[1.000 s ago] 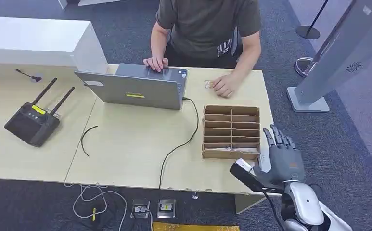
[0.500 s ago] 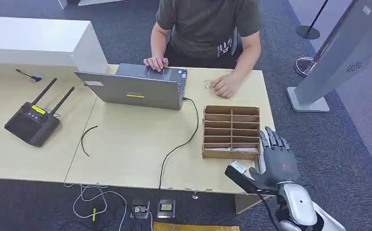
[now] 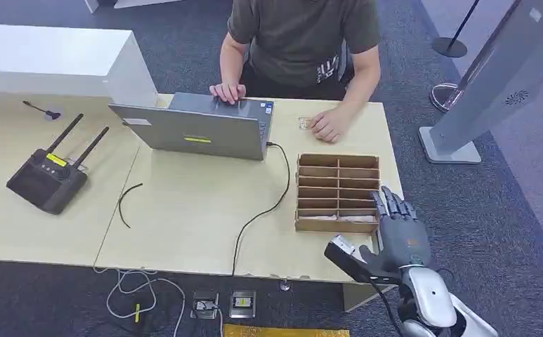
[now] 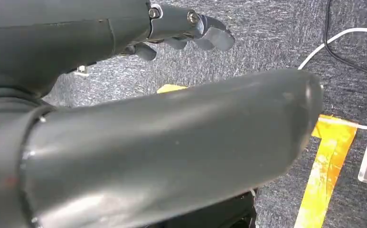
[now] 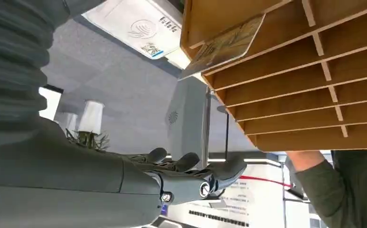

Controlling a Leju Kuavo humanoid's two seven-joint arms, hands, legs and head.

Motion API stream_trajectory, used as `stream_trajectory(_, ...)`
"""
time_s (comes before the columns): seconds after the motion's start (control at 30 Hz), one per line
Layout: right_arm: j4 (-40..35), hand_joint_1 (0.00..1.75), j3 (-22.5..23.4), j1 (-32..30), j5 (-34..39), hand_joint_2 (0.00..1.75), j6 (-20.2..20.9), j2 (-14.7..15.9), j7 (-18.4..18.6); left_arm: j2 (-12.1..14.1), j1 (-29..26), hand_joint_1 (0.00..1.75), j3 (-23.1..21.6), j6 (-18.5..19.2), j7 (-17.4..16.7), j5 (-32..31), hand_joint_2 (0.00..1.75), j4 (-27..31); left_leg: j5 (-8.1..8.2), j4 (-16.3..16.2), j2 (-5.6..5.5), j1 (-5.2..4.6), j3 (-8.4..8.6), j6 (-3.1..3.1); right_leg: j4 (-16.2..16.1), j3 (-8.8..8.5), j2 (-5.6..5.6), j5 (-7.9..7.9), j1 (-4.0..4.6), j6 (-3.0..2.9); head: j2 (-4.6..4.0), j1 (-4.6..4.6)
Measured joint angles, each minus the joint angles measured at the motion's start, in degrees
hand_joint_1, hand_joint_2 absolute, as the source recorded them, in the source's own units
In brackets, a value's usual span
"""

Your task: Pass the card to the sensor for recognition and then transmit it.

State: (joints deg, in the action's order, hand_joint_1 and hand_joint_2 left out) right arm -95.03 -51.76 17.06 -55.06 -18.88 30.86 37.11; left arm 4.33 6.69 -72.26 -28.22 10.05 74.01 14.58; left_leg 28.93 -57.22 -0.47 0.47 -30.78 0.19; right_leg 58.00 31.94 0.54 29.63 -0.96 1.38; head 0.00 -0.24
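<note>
Right hand (image 3: 398, 228) empty, dark fingers spread, beside slotted cardboard organizer (image 3: 338, 192). Thin printed card (image 5: 224, 45) poked from one slot. Left hand (image 4: 181, 28) loosely open, empty.

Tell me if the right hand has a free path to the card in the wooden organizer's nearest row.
Probably yes. The right hand is open beside the organizer, at its near right corner. The card sticks out of the nearest slot, and nothing lies between them.

A pale wooden table (image 3: 184, 210) stands on dark grey carpet (image 3: 507, 210), beside a white cabinet (image 3: 50, 60).
</note>
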Motion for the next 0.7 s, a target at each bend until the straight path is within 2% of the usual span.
stream_trajectory(0.7,3.87,0.00,0.00,1.65,0.24,1.75,-0.68,-2.54,-2.69,-0.02,0.29,0.00,0.00,0.00,-0.79,-0.24,0.00,0.00,0.00,0.00,0.00,0.00,0.00,0.00,0.00,0.00,0.00,0.00,0.00,0.00,0.00,0.02)
